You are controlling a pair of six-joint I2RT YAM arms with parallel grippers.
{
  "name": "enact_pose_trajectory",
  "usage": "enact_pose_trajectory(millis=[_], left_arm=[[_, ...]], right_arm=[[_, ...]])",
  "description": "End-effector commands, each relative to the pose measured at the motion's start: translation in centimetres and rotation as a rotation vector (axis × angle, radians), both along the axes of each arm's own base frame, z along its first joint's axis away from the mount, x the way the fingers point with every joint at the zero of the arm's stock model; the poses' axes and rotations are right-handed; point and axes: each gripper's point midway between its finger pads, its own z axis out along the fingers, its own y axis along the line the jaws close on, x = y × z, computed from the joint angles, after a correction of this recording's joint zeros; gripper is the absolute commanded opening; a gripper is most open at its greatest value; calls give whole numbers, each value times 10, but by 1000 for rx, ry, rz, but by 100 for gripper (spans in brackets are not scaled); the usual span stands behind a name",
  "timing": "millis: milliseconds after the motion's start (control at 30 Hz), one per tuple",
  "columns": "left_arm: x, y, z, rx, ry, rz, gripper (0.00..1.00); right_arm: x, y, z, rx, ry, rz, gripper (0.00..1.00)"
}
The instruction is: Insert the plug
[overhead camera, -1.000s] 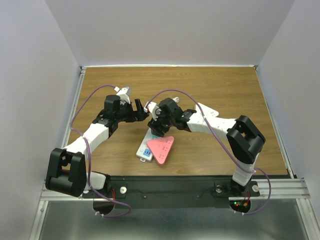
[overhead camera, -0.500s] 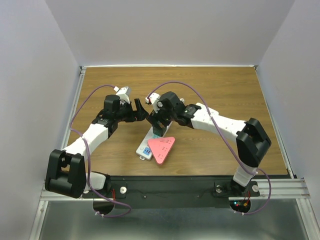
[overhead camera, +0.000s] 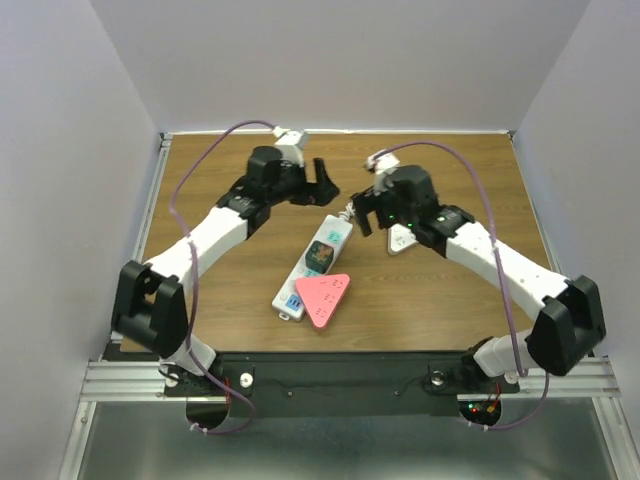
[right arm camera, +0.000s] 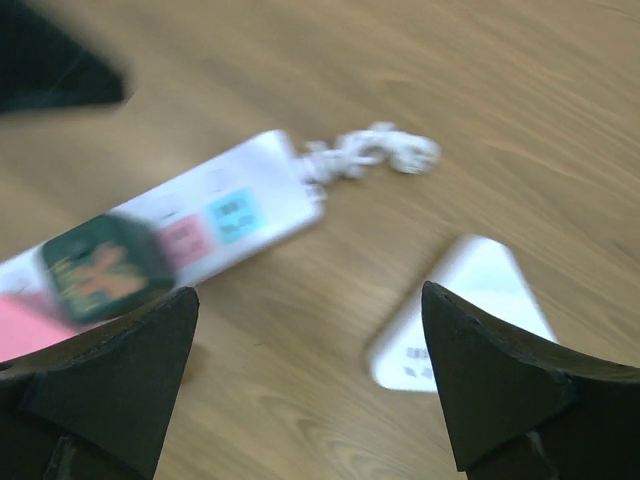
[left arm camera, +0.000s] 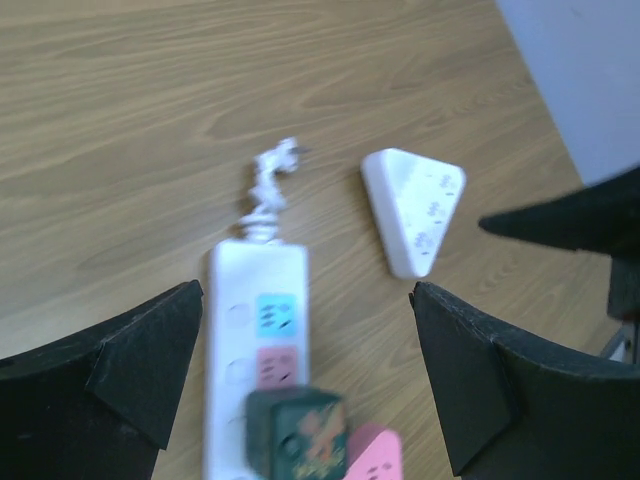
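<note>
The green plug (overhead camera: 320, 256) sits pushed into the white power strip (overhead camera: 334, 232) on the table (overhead camera: 450, 180) (a pink adapter (overhead camera: 323, 297) lies at its near end). The left claw (left arm camera: 305, 300) and the right claw (right arm camera: 308, 295) both hang above the strip, fingers wide apart, holding nothing.

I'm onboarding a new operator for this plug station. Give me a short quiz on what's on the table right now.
1. True or false: the dark green plug sits on the white power strip.
2. Which piece lies clear of the strip? A) pink triangular adapter B) white triangular adapter C) dark green plug
3. What do the left gripper and right gripper hold?
Key: 1 true; 2 B; 3 nothing, both are open.
</note>
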Motion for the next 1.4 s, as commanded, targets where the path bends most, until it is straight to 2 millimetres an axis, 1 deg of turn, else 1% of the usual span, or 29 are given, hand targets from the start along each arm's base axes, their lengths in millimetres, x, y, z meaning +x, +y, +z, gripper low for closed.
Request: enact_pose_trajectory(millis=[0,33,67,100,133,167,200,233,267,300,333,467,567,600,633,667,733,767,833,867,933,1000,1133,1267,1300,1367], left_arm=[[-3,-71,12,-7,-31,-140,97],[-3,-85,10,-15,-20,-167,97],[-1,-100,-11,-10,28,-186,97],[-4,-121,-3,-30,13,-231,96],[-5,-133,-8,-31,24,-254,97],[-3,-145,-30,-16,67,-269,96],[-4,-161,-24,-29,56,-295,96],[-2,-170,-45,-13,91,-307,96],[-3,-175,-36,-27,77,-313,96],[1,-181,-55,-14,111,-305,96],[4,-186,-55,-20,110,-308,96],[13,-192,-90,-6,154,-280,96],[14,-199,-98,-39,153,-299,96],[13,-206,-96,-75,134,-333,96],[12,-209,-98,-94,146,-339,96],[14,-213,-100,-112,133,-347,96],[14,-216,-104,-128,139,-356,96],[16,-218,-111,-133,153,-354,96],[20,-220,-114,-149,152,-354,96],[23,-220,-125,-148,179,-342,96],[30,-219,-131,-154,200,-325,96],[32,-220,-140,-166,216,-325,96],[36,-227,-141,-190,216,-327,96],[41,-230,-140,-226,223,-326,95],[41,-231,-144,-227,230,-326,92],[42,-231,-144,-244,239,-332,87]], right_arm=[[36,-80,42,150,-94,-367,99],[38,-94,45,169,-102,-417,100],[39,-104,49,213,-99,-480,100],[40,-121,49,231,-110,-541,100],[42,-143,61,270,-137,-600,100],[40,-152,65,316,-138,-638,100],[39,-161,64,338,-139,-658,100],[38,-176,73,371,-160,-692,100],[36,-180,76,379,-167,-696,100],[35,-182,79,398,-168,-703,100],[32,-188,84,409,-181,-714,100],[25,-189,92,447,-192,-712,100],[23,-190,91,454,-191,-709,100],[21,-188,93,462,-191,-701,100],[21,-188,92,462,-189,-700,100],[21,-188,92,462,-188,-699,100],[20,-188,92,464,-190,-698,100],[20,-188,92,463,-190,-696,100],[19,-189,95,465,-198,-694,100],[18,-189,97,467,-202,-694,100],[17,-190,102,471,-215,-695,100],[14,-192,108,474,-234,-691,100],[13,-194,116,472,-258,-693,100],[13,-193,116,471,-255,-687,100],[13,-193,114,468,-252,-686,100],[13,-193,114,467,-251,-688,100]])
